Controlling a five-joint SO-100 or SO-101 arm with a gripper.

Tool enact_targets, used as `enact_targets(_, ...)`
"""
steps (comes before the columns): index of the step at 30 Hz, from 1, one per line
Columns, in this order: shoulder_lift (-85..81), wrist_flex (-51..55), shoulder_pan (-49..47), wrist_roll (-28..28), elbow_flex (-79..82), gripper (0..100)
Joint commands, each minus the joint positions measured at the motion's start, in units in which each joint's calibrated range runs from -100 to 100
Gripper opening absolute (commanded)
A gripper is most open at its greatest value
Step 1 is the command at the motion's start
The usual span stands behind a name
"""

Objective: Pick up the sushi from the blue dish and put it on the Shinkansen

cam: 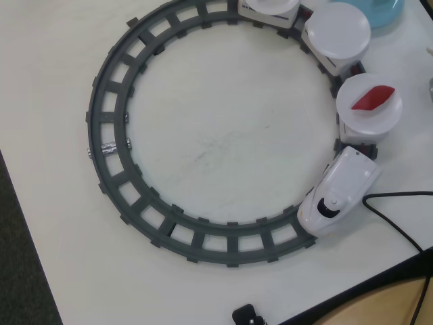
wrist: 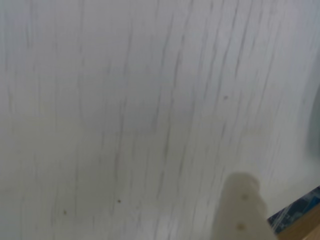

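Note:
The Shinkansen [cam: 338, 193] stands on the right side of the grey ring track [cam: 108, 128] in the overhead view, nose toward the bottom. Behind it are three white disc carriages [cam: 369, 108]; the nearest one carries a red slice [cam: 371, 98], and the middle disc [cam: 337, 30] is bare. The blue dish [cam: 379, 10] is cut off at the top right edge. The yellow-orange sushi is not visible in any view. The gripper does not show in the overhead view. The blurred wrist view shows only one pale finger [wrist: 240, 210] over the white table, so the jaws' state is unclear.
A black cable [cam: 399, 223] runs from beside the train to the right edge. The table's edge runs diagonally at the lower right, with a wooden surface [cam: 379, 308] beyond it. Dark floor [cam: 17, 271] lies at the left. A small black object [cam: 247, 315] sits at the bottom edge.

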Motion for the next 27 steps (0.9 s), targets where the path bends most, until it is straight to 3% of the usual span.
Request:
enact_targets(1, -0.35, 0.11, -0.79, 0.19, -0.61, 31)
enact_targets(12, -0.27, 0.37, 0.44, 0.56, -0.79, 31)
enact_targets(17, 3.83, 0.19, 6.42, 5.38, -7.17, 31)
enact_targets(22, 16.60, -2.20, 10.83, 5.91, -23.68, 31)
enact_targets(27, 42.57, -5.11, 10.56, 5.96, -45.23, 31)
